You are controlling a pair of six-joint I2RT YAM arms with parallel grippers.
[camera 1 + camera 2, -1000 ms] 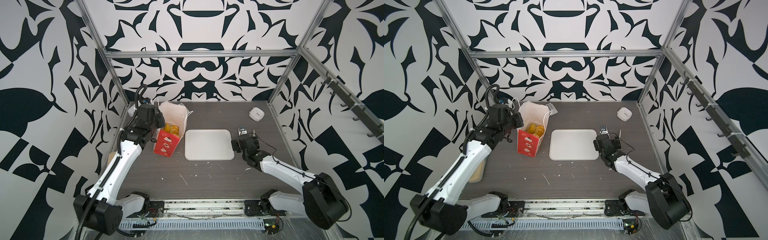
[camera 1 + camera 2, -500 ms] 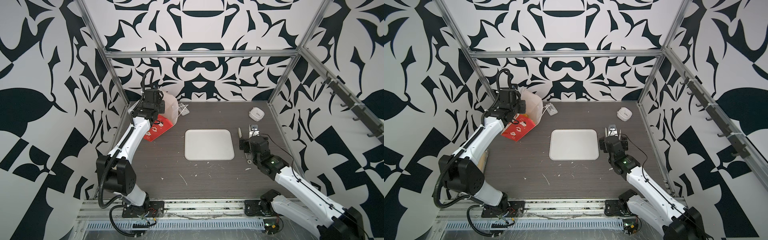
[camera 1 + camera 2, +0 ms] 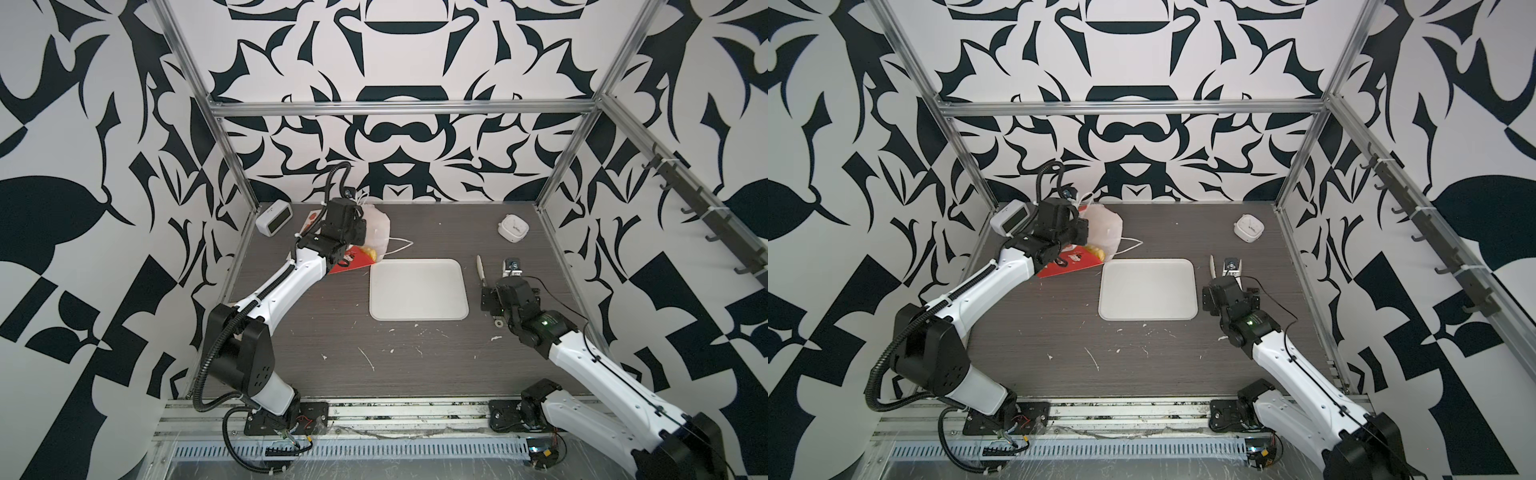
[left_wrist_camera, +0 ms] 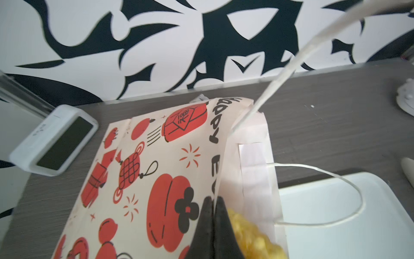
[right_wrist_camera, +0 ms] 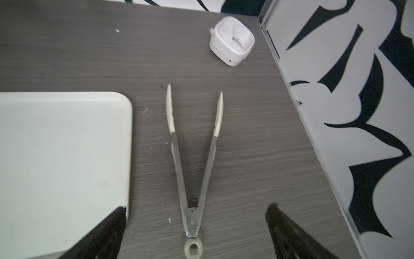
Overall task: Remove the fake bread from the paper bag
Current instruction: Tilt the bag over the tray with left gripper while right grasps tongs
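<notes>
- worktop: dark grey wood grain, white flecks toward the front.
- white tray: flat, centre.
- tongs: splayed, just right of the tray.
- square white clock: far right corner.
- white digital clock: far left corner.
- paper bag: tipped, beside the tray's far left corner.

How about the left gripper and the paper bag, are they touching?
Touching. The left wrist view shows the left gripper shut on the paper bag at its edge.
</notes>
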